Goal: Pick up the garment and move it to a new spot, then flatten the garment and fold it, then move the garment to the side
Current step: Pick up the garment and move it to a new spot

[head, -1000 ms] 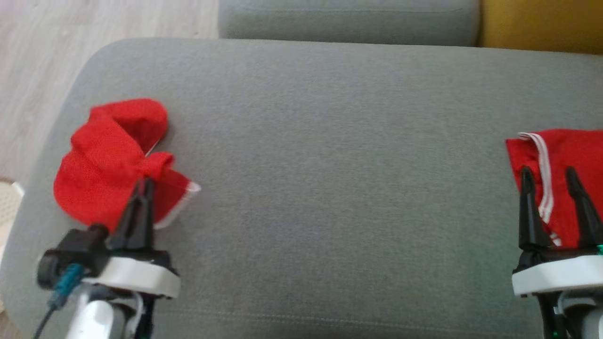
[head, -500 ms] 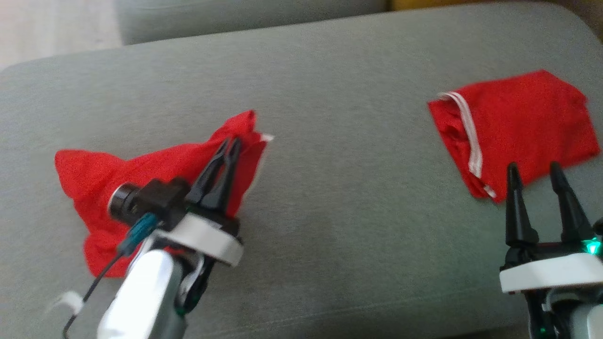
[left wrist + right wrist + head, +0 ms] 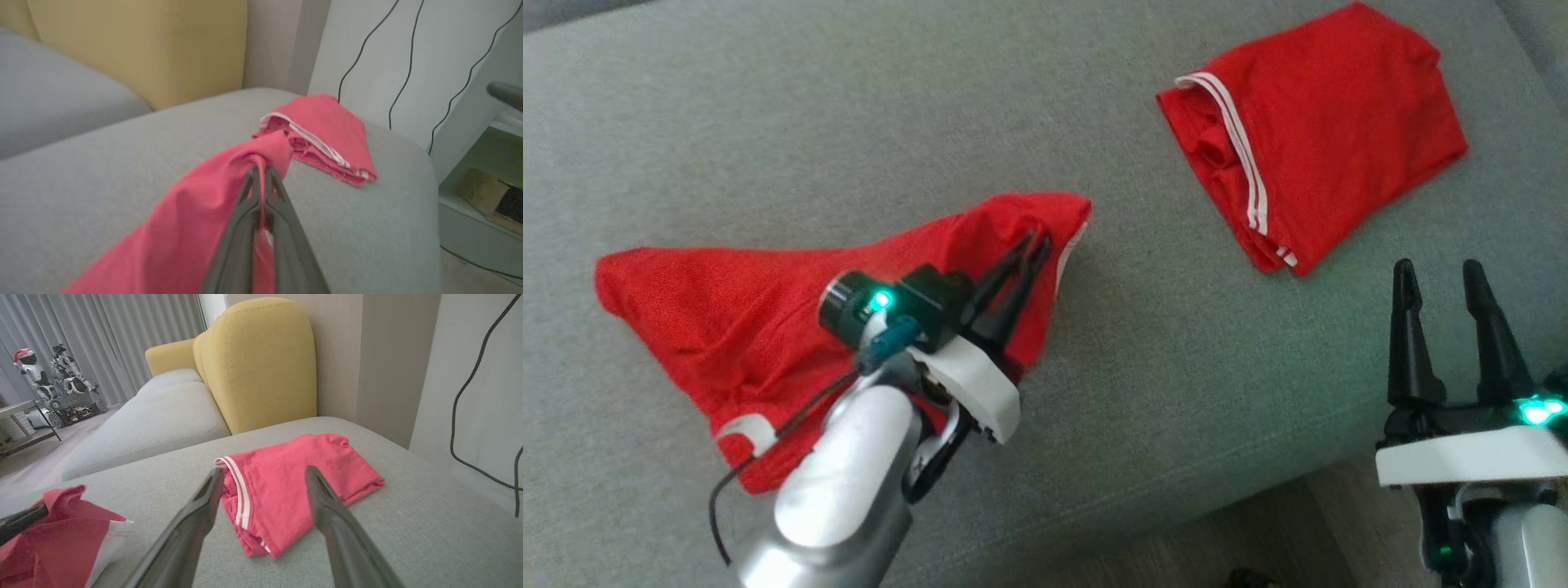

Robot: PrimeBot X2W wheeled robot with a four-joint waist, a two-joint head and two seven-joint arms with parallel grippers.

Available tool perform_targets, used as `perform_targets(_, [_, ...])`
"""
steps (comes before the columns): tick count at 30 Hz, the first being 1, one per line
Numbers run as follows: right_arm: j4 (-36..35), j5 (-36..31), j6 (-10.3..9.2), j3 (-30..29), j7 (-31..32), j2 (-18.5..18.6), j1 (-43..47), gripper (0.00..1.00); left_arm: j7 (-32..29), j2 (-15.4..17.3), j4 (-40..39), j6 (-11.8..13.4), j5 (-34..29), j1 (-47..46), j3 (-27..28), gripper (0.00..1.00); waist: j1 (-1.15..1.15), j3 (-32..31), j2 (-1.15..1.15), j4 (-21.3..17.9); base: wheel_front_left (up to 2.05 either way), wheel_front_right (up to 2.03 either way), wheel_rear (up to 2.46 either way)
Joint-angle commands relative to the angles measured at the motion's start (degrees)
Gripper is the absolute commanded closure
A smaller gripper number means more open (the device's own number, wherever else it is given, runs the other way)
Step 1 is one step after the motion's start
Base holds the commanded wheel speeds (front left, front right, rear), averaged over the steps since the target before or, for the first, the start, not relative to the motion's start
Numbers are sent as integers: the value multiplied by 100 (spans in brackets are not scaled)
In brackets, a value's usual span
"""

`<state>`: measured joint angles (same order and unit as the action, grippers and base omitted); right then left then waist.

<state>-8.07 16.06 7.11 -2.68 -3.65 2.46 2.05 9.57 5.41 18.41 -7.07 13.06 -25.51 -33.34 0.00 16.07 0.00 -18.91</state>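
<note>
Now, cushion (image 3: 768, 122): one, grey.
Garments: you've got two, both red. Loose garment (image 3: 727, 310) left-centre on cushion, folded garment (image 3: 1323, 131) upper right.
Axis: loose garment runs lower-left to upper-right, tip toward folded garment.
Change: camera swung; tip now closer to folded garment.
Grippers: two. Left gripper (image 3: 1033, 245) clamped on tip, right gripper (image 3: 1437, 278) fingers apart.

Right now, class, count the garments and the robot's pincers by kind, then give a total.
Red garments: 2 (held garment, folded garment)
Pincers: 2 (left pincer, right pincer)
Total: 4
</note>
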Motion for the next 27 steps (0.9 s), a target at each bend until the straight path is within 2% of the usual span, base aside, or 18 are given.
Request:
perform_targets(1, [-140,30,37,103,-78,43,-161,0,-8,-7,-73,-9,51,-157,73,82,0,127,0,-57,0,0,0])
perform_targets(2, [-119,29,37,90,-91,43,-175,0,3,-17,-6,-13,79,-152,17,56,0,135,0,-23,0,0,0])
perform_targets(3, [-99,19,37,80,-98,43,-190,0,38,-27,34,-17,102,-146,-35,11,0,132,0,20,0,0,0])
perform_targets(4, [-85,5,37,68,-105,43,-205,0,76,-36,54,-20,122,-136,-90,0,0,122,0,76,0,0,0])
perform_targets(8, [-77,-122,37,23,-84,42,-253,0,289,-12,-98,4,181,-18,-181,0,0,-28,0,459,0,0,0])
perform_targets(12, [-104,-224,37,-1,-18,42,-249,0,403,59,-343,175,225,131,-1,0,0,-176,0,733,0,0,0])
perform_targets(21, [-264,-497,37,-56,255,42,-159,0,515,533,-974,1020,496,816,1093,0,0,-576,0,1512,0,0,0])
perform_targets(24, [-308,-550,37,-70,335,42,-123,0,524,724,-1058,1165,613,1045,1429,0,0,-666,0,1732,0,0,0])
perform_targets(27, [-340,-574,37,-74,404,42,-96,0,530,914,-1091,1191,788,1271,1742,0,0,-750,0,1889,0,0,0])
